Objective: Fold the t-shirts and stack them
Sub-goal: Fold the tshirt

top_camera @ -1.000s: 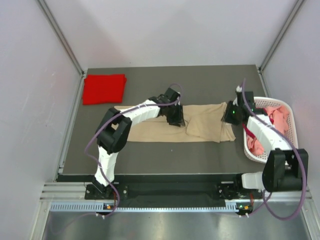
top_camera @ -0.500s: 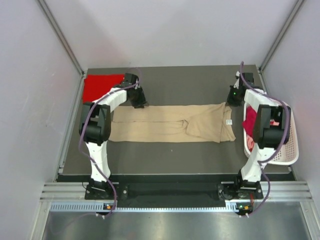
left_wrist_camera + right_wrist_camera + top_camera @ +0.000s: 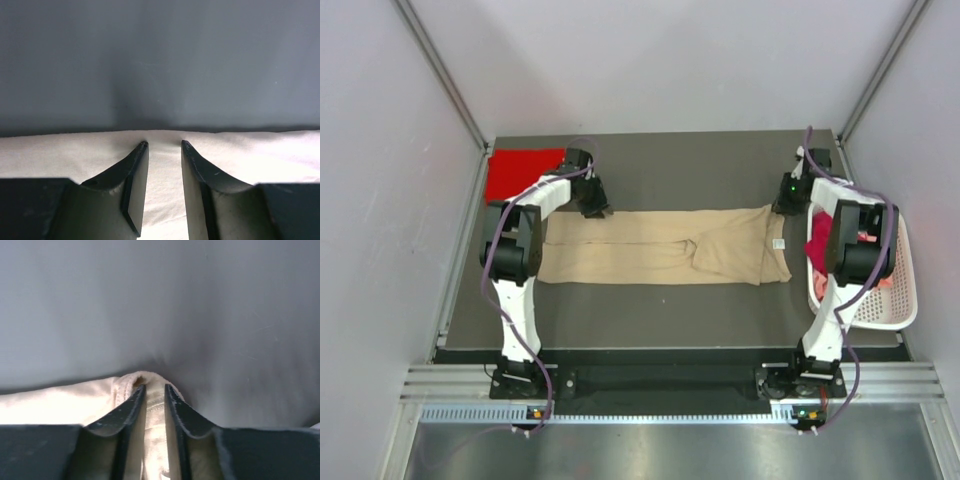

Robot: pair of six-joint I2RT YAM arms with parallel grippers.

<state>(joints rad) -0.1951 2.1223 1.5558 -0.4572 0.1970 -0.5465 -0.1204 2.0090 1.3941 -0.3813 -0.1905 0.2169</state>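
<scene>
The basket (image 3: 880, 318) held red and pink shirts (image 3: 817, 243). The left end effector (image 3: 164, 144) sat released on the tan shirt (image 3: 650, 245); the right end effector (image 3: 154, 386) was slightly open at the shirt's edge.

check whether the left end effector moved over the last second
Yes. In the top view the left end effector went left and farther back, from the middle of the tan t-shirt to its far left corner, beside the folded red t-shirt.

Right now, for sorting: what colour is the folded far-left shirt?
The folded cloth t-shirt is bright red; top external view.
</scene>
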